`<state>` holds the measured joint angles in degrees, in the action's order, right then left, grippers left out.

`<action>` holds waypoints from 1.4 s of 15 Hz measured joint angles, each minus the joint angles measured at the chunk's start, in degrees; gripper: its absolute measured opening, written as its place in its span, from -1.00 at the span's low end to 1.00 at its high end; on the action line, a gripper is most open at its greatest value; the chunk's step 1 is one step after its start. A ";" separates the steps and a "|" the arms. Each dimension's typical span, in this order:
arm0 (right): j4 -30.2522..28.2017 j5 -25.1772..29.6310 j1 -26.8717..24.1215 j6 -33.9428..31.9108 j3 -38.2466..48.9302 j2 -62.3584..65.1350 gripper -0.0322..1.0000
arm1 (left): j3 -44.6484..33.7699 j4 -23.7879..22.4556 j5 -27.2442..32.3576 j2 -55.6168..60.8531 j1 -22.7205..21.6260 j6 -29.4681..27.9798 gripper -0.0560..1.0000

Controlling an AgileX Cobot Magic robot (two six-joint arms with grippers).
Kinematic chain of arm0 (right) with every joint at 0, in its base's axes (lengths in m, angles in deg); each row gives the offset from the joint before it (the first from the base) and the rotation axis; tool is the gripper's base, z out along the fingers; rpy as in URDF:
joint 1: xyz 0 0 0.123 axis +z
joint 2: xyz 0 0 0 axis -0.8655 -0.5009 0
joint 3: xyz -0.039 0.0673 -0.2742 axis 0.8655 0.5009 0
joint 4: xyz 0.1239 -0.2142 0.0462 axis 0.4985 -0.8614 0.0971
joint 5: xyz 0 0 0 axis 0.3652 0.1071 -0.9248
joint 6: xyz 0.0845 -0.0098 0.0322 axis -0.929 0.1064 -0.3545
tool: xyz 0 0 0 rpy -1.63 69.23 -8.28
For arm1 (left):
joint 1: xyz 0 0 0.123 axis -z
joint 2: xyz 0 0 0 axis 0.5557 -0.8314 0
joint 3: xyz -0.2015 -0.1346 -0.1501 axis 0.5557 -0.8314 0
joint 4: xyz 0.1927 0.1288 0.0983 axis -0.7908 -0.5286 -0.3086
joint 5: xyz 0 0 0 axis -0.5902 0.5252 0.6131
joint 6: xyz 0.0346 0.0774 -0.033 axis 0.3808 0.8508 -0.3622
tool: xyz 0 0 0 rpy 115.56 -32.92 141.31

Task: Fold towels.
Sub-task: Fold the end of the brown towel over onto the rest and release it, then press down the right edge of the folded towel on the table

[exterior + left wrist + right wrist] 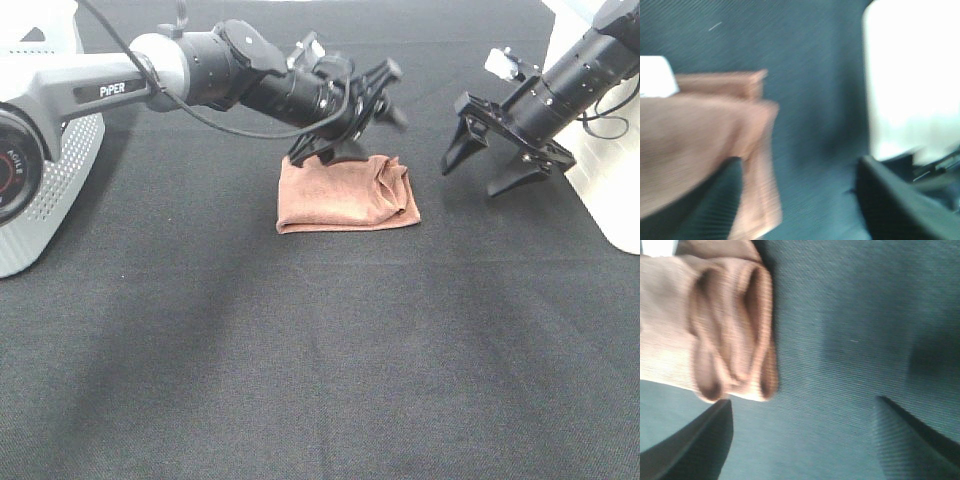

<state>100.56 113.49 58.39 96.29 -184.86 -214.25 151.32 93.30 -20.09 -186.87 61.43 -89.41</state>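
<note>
The terracotta towel point(345, 195) lies folded into a small rectangle on the black table cloth, its layered edges bunched on the right side. My left gripper point(350, 135) hovers just above the towel's far edge, jaws spread and empty. In the left wrist view the towel point(700, 135) lies beside one finger, with the gripper point(800, 162) over bare cloth. My right gripper point(470, 180) is open and empty, hanging over the table to the right of the towel. The right wrist view shows the towel's folded end point(730, 330) beside the open gripper point(802, 401).
A white perforated basket point(40, 200) stands at the left edge. A white housing point(610, 200) stands at the right edge and also shows in the left wrist view point(910, 75). Black cloth point(320, 380) covers the table in front of the towel.
</note>
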 joint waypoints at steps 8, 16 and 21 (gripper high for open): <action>14.95 0.40 8.82 7.56 0.00 4.18 0.46 | 2.58 -7.33 5.50 6.19 -9.74 18.28 0.37; 23.15 -9.28 14.55 13.98 0.00 -4.70 0.46 | 2.75 -10.71 12.83 7.56 -14.84 18.28 0.37; 16.27 -13.18 8.02 11.92 0.00 -5.61 0.46 | 2.75 -10.77 13.12 7.56 -14.84 18.28 0.37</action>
<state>116.83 100.31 66.42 108.20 -184.86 -219.86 154.07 82.53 -6.97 -179.31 46.59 -71.14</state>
